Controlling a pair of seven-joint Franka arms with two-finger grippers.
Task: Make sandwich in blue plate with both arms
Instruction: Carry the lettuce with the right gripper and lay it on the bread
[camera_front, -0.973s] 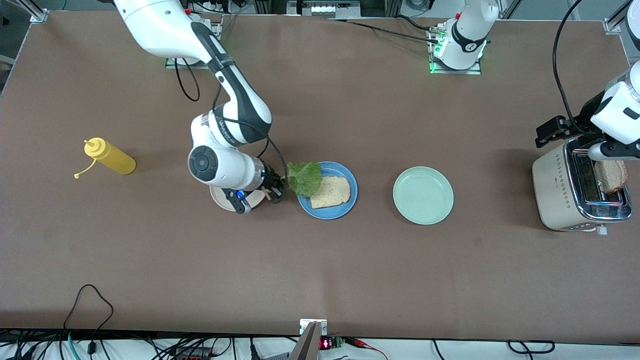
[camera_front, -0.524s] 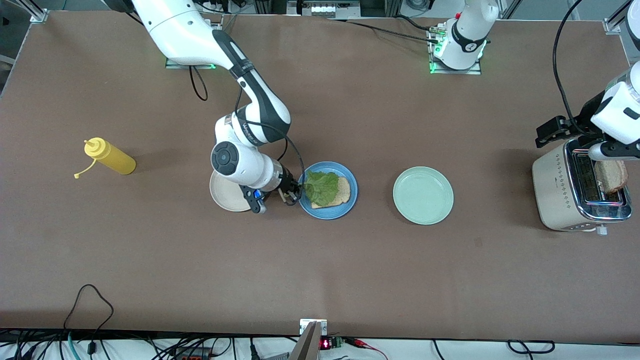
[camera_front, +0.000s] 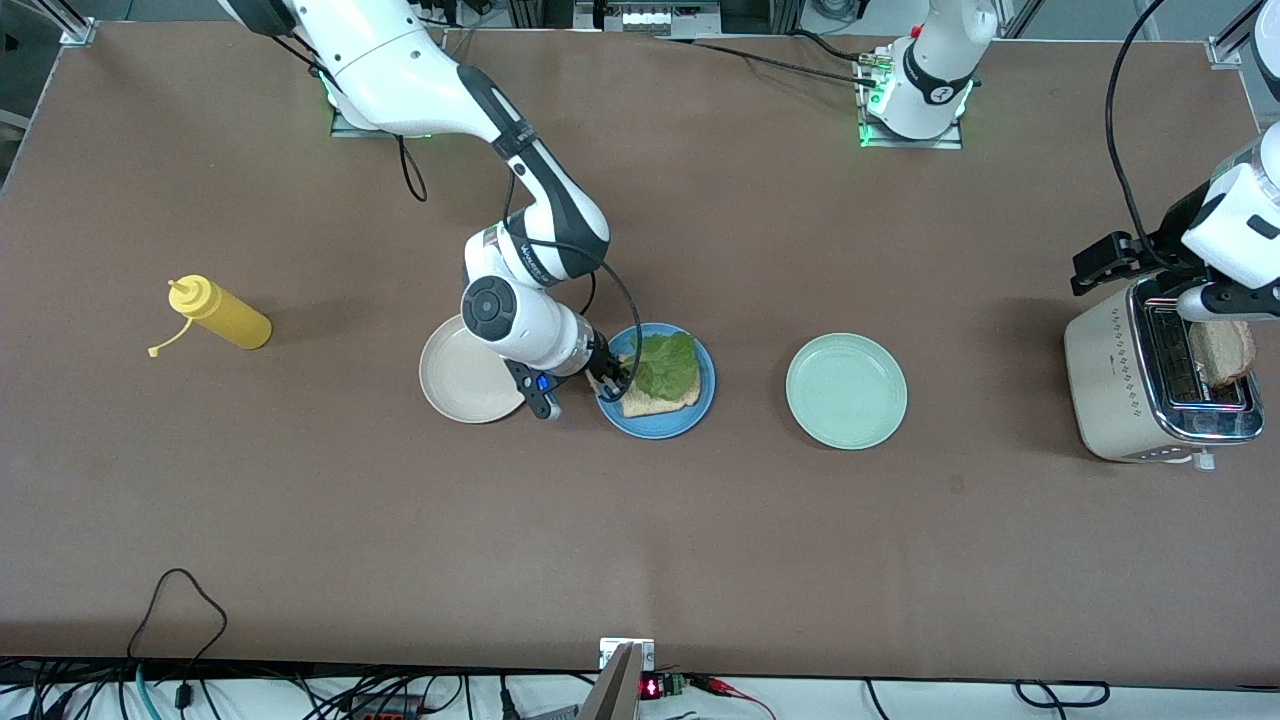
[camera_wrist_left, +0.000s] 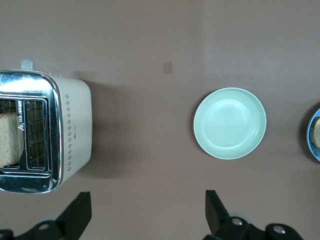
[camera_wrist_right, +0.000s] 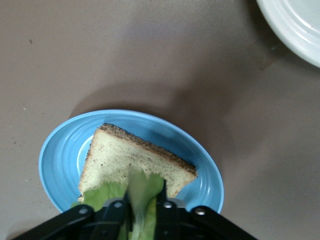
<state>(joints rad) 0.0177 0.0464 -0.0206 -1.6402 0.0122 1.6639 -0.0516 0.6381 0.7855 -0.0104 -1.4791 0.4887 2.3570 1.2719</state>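
The right gripper (camera_front: 612, 375) has moved from beside the cream-white plate (camera_front: 462, 385) to hang over the blue plate (camera_front: 655, 424), and the lettuce leaf (camera_front: 668, 366) that dangled off the plate's rim a second ago now lies across the bread slice (camera_front: 652, 403) just beneath its fingers. In the right wrist view those fingers stand close together with the leaf's stalk (camera_wrist_right: 142, 200) between them. The left gripper (camera_front: 1222, 299) waits unmoved, jaws wide and empty, over the toaster (camera_front: 1120, 390), where another bread slice (camera_front: 1222, 350) stands.
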